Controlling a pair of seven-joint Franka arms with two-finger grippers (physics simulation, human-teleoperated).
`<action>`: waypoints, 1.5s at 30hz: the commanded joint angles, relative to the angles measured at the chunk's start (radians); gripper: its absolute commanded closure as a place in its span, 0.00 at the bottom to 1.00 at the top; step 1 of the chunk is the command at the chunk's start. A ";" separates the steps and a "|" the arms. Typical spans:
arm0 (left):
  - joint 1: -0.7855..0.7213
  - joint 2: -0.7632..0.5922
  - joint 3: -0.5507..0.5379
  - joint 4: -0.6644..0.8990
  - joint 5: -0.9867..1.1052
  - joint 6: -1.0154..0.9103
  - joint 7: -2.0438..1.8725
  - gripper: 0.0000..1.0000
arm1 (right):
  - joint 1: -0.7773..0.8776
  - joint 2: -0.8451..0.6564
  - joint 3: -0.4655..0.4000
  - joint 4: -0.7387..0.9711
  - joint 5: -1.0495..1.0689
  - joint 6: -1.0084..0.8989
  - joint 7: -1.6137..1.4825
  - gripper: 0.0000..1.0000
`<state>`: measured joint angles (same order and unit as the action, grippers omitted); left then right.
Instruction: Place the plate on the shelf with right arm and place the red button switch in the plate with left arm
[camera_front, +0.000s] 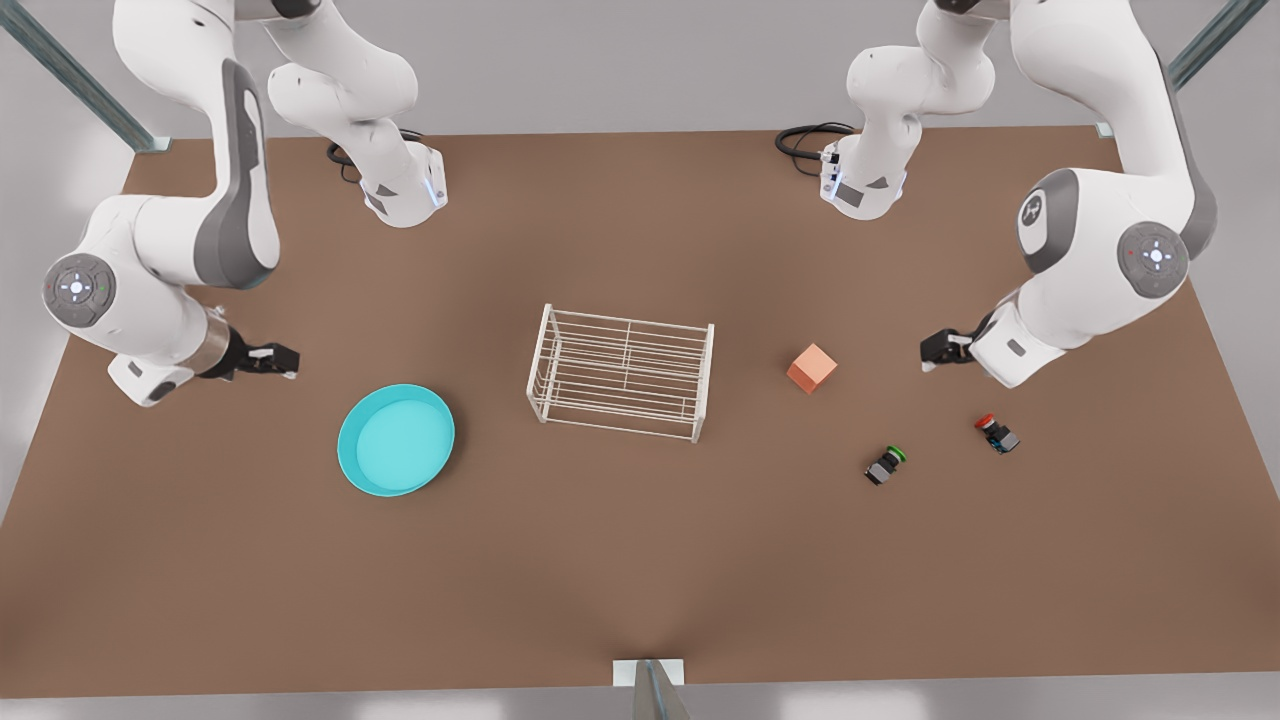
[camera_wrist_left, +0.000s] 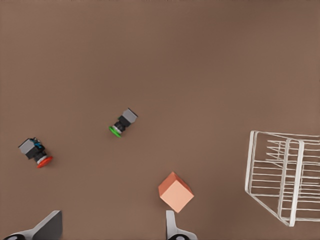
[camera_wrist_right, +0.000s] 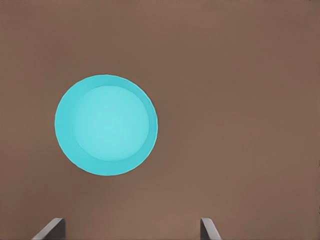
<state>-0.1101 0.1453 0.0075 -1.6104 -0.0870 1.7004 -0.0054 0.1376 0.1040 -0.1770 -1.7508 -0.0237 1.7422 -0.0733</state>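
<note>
The cyan plate (camera_front: 396, 440) (camera_wrist_right: 106, 125) lies flat on the brown table, to the front view's left of the white wire shelf (camera_front: 622, 373) (camera_wrist_left: 282, 175). My right gripper (camera_front: 283, 360) (camera_wrist_right: 131, 227) hovers open above the table, left of the plate and apart from it. The red button switch (camera_front: 996, 433) (camera_wrist_left: 36, 152) lies on its side at the front view's right. My left gripper (camera_front: 936, 349) (camera_wrist_left: 110, 226) hangs open above the table, a little behind the red button switch, with nothing between its fingers.
An orange cube (camera_front: 811, 368) (camera_wrist_left: 176, 192) sits between the shelf and the left gripper. A green-capped switch (camera_front: 886, 465) (camera_wrist_left: 123, 122) lies left of the red one in the front view. Both arm bases and cables stand at the table's far edge.
</note>
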 joint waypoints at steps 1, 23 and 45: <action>0.000 -0.001 -0.003 0.001 -0.002 0.055 0.073 0.00 | 0.005 0.000 -0.001 0.001 -0.001 0.071 -0.026 0.00; -0.014 0.083 -0.001 0.086 0.055 -0.021 0.061 0.00 | -0.111 0.421 0.004 -0.171 0.395 0.603 -0.424 0.00; -0.054 0.082 -0.006 0.084 0.107 -0.090 0.015 0.00 | -0.173 0.474 0.090 -0.171 0.449 0.597 -0.471 0.67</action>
<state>-0.1632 0.2271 0.0018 -1.5276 0.0202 1.6266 0.0457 -0.0352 0.5792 -0.0874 -1.9225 0.4237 2.3383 -0.4492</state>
